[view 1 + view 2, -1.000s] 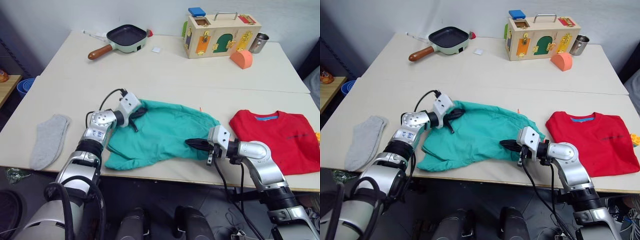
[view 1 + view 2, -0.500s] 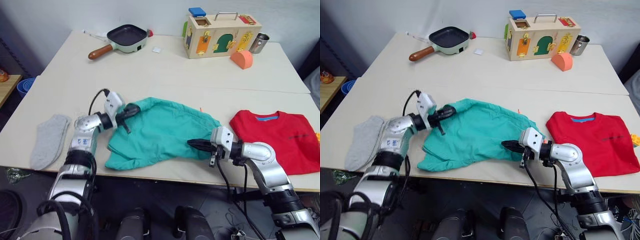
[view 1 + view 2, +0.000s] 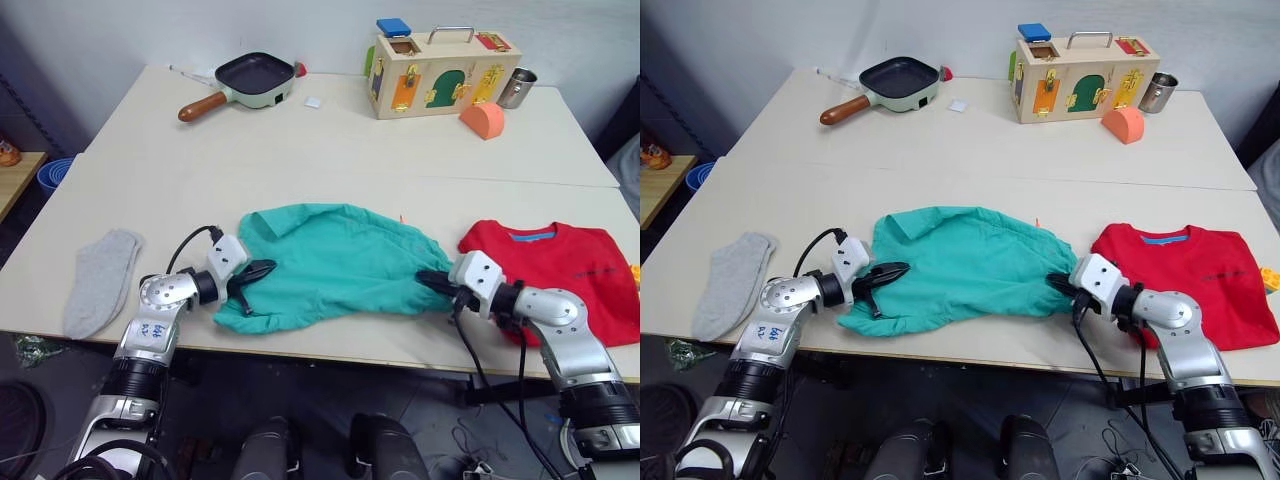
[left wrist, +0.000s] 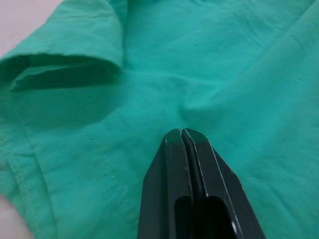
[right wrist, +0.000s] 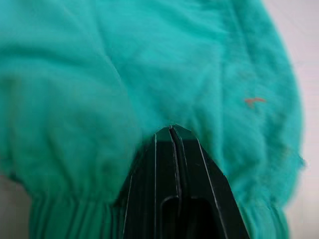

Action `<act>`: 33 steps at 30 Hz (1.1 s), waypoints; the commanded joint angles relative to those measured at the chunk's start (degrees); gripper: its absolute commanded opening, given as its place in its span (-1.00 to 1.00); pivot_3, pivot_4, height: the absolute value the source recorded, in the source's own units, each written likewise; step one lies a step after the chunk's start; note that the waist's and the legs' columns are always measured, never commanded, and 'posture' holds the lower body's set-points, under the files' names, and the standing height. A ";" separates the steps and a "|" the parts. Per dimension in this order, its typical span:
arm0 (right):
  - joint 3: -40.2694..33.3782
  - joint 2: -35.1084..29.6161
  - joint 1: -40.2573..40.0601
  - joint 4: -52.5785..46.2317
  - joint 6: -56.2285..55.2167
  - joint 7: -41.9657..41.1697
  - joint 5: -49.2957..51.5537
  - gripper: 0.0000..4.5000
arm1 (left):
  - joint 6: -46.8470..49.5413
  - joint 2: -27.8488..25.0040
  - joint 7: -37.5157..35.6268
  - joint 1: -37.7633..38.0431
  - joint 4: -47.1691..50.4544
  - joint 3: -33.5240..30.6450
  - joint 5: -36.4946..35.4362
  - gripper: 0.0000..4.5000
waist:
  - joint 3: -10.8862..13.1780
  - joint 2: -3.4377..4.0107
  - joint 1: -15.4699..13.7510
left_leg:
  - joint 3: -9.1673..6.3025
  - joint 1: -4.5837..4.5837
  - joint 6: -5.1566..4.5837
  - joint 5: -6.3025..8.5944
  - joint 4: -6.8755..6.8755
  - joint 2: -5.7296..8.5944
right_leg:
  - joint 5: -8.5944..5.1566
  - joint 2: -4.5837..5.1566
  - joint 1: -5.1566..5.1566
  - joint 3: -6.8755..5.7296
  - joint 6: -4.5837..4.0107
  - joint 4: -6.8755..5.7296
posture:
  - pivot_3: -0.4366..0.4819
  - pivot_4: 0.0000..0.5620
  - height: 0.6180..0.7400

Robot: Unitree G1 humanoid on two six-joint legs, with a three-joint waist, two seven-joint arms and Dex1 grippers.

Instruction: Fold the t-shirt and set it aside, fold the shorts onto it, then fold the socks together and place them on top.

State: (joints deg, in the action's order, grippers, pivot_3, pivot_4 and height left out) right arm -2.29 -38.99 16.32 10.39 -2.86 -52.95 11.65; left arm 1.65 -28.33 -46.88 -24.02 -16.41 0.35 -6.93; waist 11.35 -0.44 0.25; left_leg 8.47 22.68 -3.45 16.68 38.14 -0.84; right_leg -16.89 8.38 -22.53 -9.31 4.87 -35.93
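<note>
From the left eye view we see the shorts (image 3: 335, 262) spread near the front edge of the table (image 3: 300, 150), long axis running left to right, between the grey socks (image 3: 100, 280) on the left and the t-shirt (image 3: 560, 275) lying flat on the right, collar toward the far side. The left gripper (image 3: 262, 268) sits at the shorts' left end, the right gripper (image 3: 432, 279) at their right end.

In the right eye view we get the same layout, plus the frying pan (image 3: 895, 80) and wooden box (image 3: 1080, 70) at the far side.

The left wrist view gives us what the head views cannot: fingers pressed together, tips against teal cloth beside a hemmed leg opening.

In the right wrist view, the fingers are likewise together, tips against the fabric just above the gathered elastic band.
</note>
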 commanded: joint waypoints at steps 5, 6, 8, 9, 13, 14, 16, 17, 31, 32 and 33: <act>-17.18 -3.09 -8.74 -23.61 35.06 2.30 36.61 -0.13 | -6.40 0.29 -10.51 0.96 4.89 -2.06 -9.50 -1.00 | 0.02 0.04 -0.28 | -0.08 0.04 -0.02 0.04 -0.03 -0.02 | -0.02 0.10 0.02 -0.04 -0.04 0.11 | -0.05 -0.47 1.00; -20.68 -5.17 -11.53 -26.33 42.43 4.80 43.66 0.00 | -6.26 0.20 -11.92 0.29 5.92 -1.88 -10.58 -1.00 | 0.02 0.04 -0.51 | -0.10 0.04 -0.05 0.07 0.00 -0.02 | -0.02 0.11 0.04 -0.05 -0.04 0.14 | -0.05 -0.47 1.00; -25.78 -8.69 -17.17 -29.76 54.86 10.95 56.59 0.32 | -5.94 -0.03 -14.15 -0.94 7.20 -1.26 -11.83 -1.00 | 0.03 0.07 -1.29 | -0.12 0.06 -0.13 0.22 0.01 -0.01 | -0.02 0.17 0.02 -0.05 -0.04 0.16 | -0.05 -0.47 1.00; -27.17 -9.77 -19.01 -30.68 58.40 13.59 60.90 0.49 | -5.77 -0.08 -14.75 -1.26 7.51 -1.07 -12.11 -1.00 | 0.03 0.06 -1.53 | -0.15 0.06 -0.12 0.26 0.02 -0.01 | -0.01 0.17 0.05 -0.05 -0.04 0.23 | -0.05 -0.47 1.00; -26.94 -9.72 -26.50 -34.18 64.96 34.14 75.41 0.98 | -5.66 0.82 -15.29 -3.13 6.28 -0.18 -11.65 -1.00 | 0.02 0.04 -1.49 | -0.14 0.06 -0.15 0.32 -0.03 -0.02 | 0.00 0.16 0.09 -0.05 -0.04 0.36 | -0.05 -0.47 1.00; -26.40 -8.64 -27.19 -34.85 63.98 37.87 79.19 0.98 | -5.81 0.97 -15.36 -3.50 5.73 0.12 -11.30 -1.00 | 0.02 0.05 -1.46 | -0.14 0.06 -0.14 0.32 -0.05 -0.02 | 0.00 0.16 0.08 -0.05 -0.04 0.36 | -0.05 -0.47 1.00; -24.34 -5.32 -27.97 -35.39 60.46 46.61 85.74 0.98 | -6.49 1.66 -15.48 -4.93 3.57 1.18 -10.24 -1.00 | 0.02 0.05 -1.28 | -0.07 0.06 -0.13 0.32 -0.08 -0.02 | 0.00 0.13 0.05 -0.03 -0.04 0.35 | -0.05 -0.47 1.00; -22.96 -3.72 -28.32 -35.47 59.03 50.70 87.84 0.98 | -6.85 2.22 -15.40 -5.79 2.28 1.63 -9.87 -1.00 | 0.02 0.04 -1.34 | -0.04 0.06 -0.13 0.31 -0.08 -0.02 | 0.00 0.11 0.04 -0.02 -0.04 0.34 | -0.05 -0.47 1.00; -10.10 15.53 -12.54 -23.94 43.38 75.65 79.65 0.98 | -10.18 10.62 -9.23 -21.95 -27.70 7.89 2.09 -1.00 | -0.49 -0.76 -0.03 | 0.01 0.27 -0.31 0.19 0.06 -0.01 | 0.20 0.02 -0.05 0.05 0.26 0.40 | -0.05 -0.47 1.00; -9.96 16.82 -11.05 -22.83 42.32 76.22 77.30 0.98 | -10.56 10.93 -8.48 -22.58 -29.51 7.96 2.69 -1.00 | -0.50 -0.75 0.10 | 0.02 0.27 -0.31 0.18 0.04 -0.01 | 0.20 0.02 -0.08 0.05 0.26 0.40 | -0.05 -0.47 1.00; -9.86 17.74 -9.96 -22.00 41.98 76.38 76.03 0.98 | -10.66 11.26 -7.97 -23.10 -30.87 7.86 2.99 -1.00 | -0.50 -0.75 0.11 | 0.02 0.25 -0.30 0.18 0.03 -0.02 | 0.20 0.02 -0.08 0.06 0.26 0.34 | -0.05 -0.47 1.00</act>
State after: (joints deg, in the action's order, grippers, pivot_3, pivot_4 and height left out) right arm -11.68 -21.57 6.59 -14.94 41.08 21.17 92.07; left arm -8.37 -17.19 -55.92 -46.54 -45.85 8.16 -4.85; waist 10.85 -1.19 0.35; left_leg 8.49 22.94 -3.74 16.85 38.16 -0.87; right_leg -16.69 8.39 -22.65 -9.25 5.14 -35.60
